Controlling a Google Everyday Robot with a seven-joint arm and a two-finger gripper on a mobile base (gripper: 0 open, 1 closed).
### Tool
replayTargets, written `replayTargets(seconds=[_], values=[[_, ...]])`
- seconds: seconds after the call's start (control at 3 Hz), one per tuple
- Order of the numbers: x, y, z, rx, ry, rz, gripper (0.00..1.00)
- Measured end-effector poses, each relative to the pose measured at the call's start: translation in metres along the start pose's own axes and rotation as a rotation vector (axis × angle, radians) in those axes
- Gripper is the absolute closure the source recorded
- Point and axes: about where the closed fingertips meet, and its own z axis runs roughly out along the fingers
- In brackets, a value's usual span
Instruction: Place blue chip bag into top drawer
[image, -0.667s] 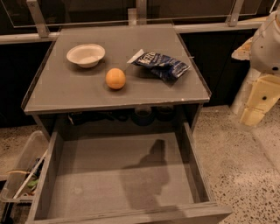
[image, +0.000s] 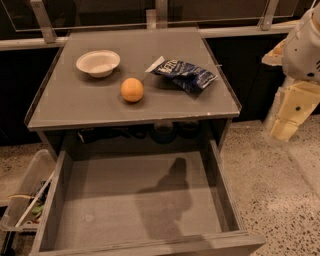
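Observation:
The blue chip bag (image: 184, 74) lies flat on the grey cabinet top (image: 75, 105), at its right rear, with its white edge pointing left. The top drawer (image: 220, 185) is pulled fully open below the top, and its flat grey bottom holds nothing but a shadow. My gripper (image: 289, 119) hangs at the right edge of the camera view. It is a cream-coloured part of the arm, off the cabinet's right side and apart from the bag. It holds nothing that I can see.
An orange (image: 132, 90) sits left of the bag near the middle of the top. A white bowl (image: 98, 63) stands at the rear left. A clear plastic bin of clutter (image: 27, 192) sits on the speckled floor, left of the drawer. A metal rail (image: 30, 43) runs behind the cabinet.

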Motion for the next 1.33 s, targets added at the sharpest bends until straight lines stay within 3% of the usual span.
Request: replayTargets(seconds=[0.67, 1.0, 1.33], values=[[-0.042, -0.043, 0.021, 0.030, -0.119, -0.057, 0.00], [-0.062, -0.068, 0.027, 0.071, -0.221, -0.100, 0.00], [-0.067, -0.071, 0.032, 0.075, -0.214, -0.113, 0.00]])
